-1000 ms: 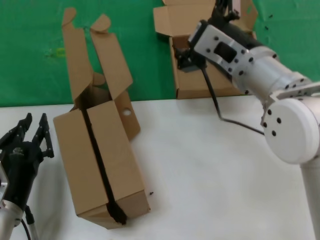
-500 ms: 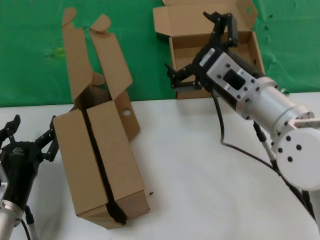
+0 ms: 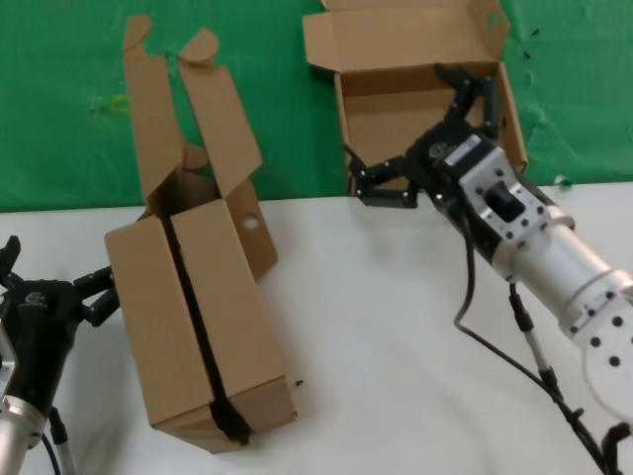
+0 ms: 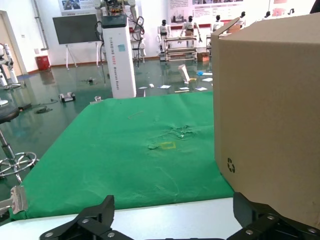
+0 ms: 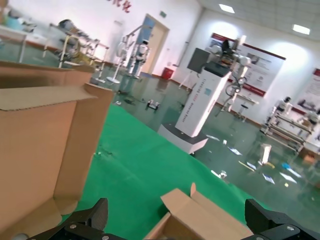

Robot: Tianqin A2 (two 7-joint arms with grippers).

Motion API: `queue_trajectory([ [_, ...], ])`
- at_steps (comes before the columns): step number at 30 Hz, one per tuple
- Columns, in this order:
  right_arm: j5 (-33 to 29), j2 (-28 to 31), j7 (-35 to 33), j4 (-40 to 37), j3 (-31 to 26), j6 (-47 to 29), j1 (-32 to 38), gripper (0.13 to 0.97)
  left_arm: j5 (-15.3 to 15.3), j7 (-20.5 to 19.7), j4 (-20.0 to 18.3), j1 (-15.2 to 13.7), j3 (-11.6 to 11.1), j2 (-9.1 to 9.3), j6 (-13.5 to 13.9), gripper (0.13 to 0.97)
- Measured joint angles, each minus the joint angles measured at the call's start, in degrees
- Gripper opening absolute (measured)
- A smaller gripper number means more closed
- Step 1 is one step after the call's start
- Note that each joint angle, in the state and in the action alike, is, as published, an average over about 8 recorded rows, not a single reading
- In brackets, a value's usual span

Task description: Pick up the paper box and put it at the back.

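Note:
The paper box [image 3: 425,99] stands open at the back [image 3: 297,203], leaning on the green cloth with its lid up. My right gripper [image 3: 406,129] hangs open just in front of it, one finger at the box's lower left corner, the other near its upper right, holding nothing. In the right wrist view the box's top [image 5: 200,217] shows between the spread fingers of that gripper [image 5: 180,222]. My left gripper [image 3: 57,262] waits open at the table's left, beside the wider box; its view shows bare table between the fingers [image 4: 175,222].
A wider cardboard box [image 3: 198,327] with a dark seam and two tall flaps lies at the left of the white table [image 3: 396,346]; it also shows as a brown wall [image 4: 270,115] and as tall flaps [image 5: 40,150]. A black cable [image 3: 495,341] trails from the right arm.
The right gripper has drawn back, down and to the right from the paper box, which stays against the cloth. The left gripper's fingers have spread wide.

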Motion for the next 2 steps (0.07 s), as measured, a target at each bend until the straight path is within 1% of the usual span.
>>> queue_trajectory([
  [2, 1.34, 0.23, -0.47, -0.14, 0.11, 0.71, -0.55, 0.966, 0.00, 0.00, 0.00, 0.00, 0.00, 0.00, 0.00, 0.727],
])
